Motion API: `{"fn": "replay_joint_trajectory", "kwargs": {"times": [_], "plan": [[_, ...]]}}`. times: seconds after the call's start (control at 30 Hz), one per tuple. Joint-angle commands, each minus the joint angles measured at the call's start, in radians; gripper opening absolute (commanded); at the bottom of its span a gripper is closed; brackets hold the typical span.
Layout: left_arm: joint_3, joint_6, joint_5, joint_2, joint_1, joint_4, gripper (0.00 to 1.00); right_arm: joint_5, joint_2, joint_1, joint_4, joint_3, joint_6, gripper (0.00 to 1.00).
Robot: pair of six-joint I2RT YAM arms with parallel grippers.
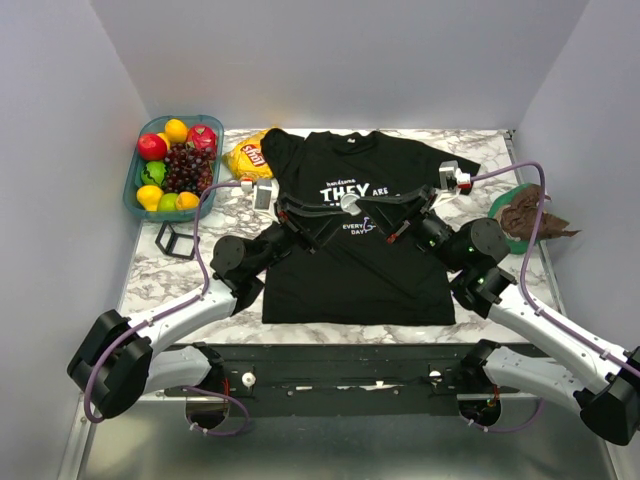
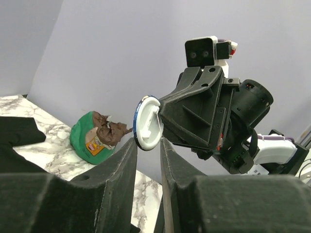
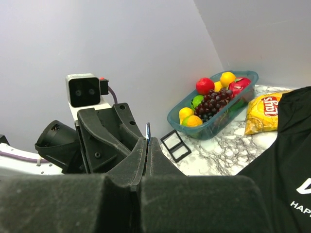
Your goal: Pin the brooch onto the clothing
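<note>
The black T-shirt (image 1: pixel 350 275) lies flat mid-table, white print up; it also shows in the right wrist view (image 3: pixel 286 160). Both grippers meet above its chest print. My right gripper (image 1: pixel 362 204) (image 3: pixel 147 140) is shut on the brooch (image 1: pixel 350 203), seen edge-on as a thin blue rim (image 3: pixel 147 130). In the left wrist view the brooch (image 2: pixel 147 122) shows its white back and a thin pin wire. My left gripper (image 1: pixel 338 206) (image 2: pixel 148 141) is slightly open, its fingertips flanking the brooch's lower rim. I cannot tell whether they touch it.
A teal bin of fruit (image 1: pixel 135 185) stands at the back left, a yellow chip bag (image 1: pixel 250 157) beside it. A small black frame (image 1: pixel 177 240) lies left of the shirt. A green bowl with a brown wrapper (image 1: pixel 525 215) sits right of it.
</note>
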Motion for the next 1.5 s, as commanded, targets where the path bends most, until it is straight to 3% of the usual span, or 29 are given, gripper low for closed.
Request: {"fn": "replay_joint_trajectory", "kwargs": {"times": [0.0, 0.1, 0.23, 0.33, 1.27, 1.47], "plan": [[0.035, 0.026, 0.009, 0.005, -0.013, 0.007, 0.32, 0.018, -0.006, 0.004, 0.031, -0.01, 0.002, 0.01], [0.035, 0.028, -0.002, 0.007, -0.016, 0.003, 0.27, 0.015, -0.002, 0.004, 0.033, -0.013, 0.004, 0.01], [0.038, 0.032, -0.002, 0.008, -0.018, 0.003, 0.11, 0.017, -0.004, 0.004, 0.031, -0.016, 0.002, 0.01], [0.037, 0.034, -0.009, 0.007, -0.018, 0.003, 0.09, 0.018, -0.004, 0.004, 0.025, -0.02, 0.001, 0.01], [0.064, 0.034, -0.006, 0.044, -0.027, 0.033, 0.11, 0.006, -0.007, 0.004, 0.01, -0.112, 0.036, 0.01], [0.055, 0.041, -0.014, 0.037, -0.027, 0.023, 0.0, 0.012, -0.009, 0.004, -0.007, -0.142, 0.04, 0.01]]}}
